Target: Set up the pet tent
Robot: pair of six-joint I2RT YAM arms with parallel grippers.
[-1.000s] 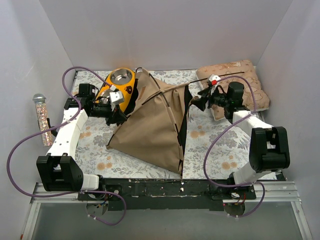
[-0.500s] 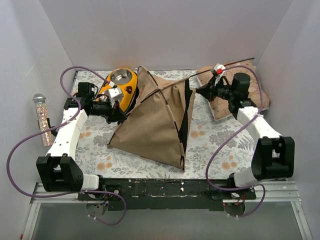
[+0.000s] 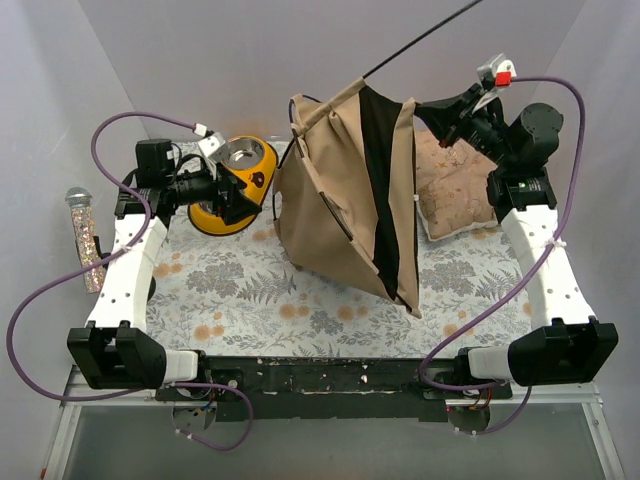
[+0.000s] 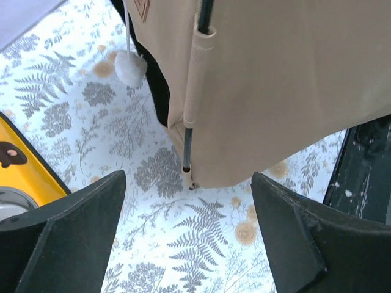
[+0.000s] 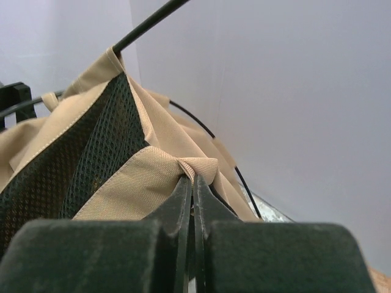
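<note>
At the middle of the desk (image 3: 232,300), the pet tent (image 3: 335,200) stands tilted, its far right corner pinched in the fully closed right gripper (image 5: 193,183). One black pole (image 3: 425,38) runs out of view above. The left gripper (image 4: 188,183) gapes wide, empty, just left of the tent.

Robotics laboratory test cell. Plain white walls (image 3: 330,60) enclosed a table under a fern-printed mat (image 3: 250,290); left arm (image 3: 125,270) and right arm (image 3: 550,270) stood on a black rail (image 3: 330,375), trailing purple cables (image 3: 130,115).
</note>
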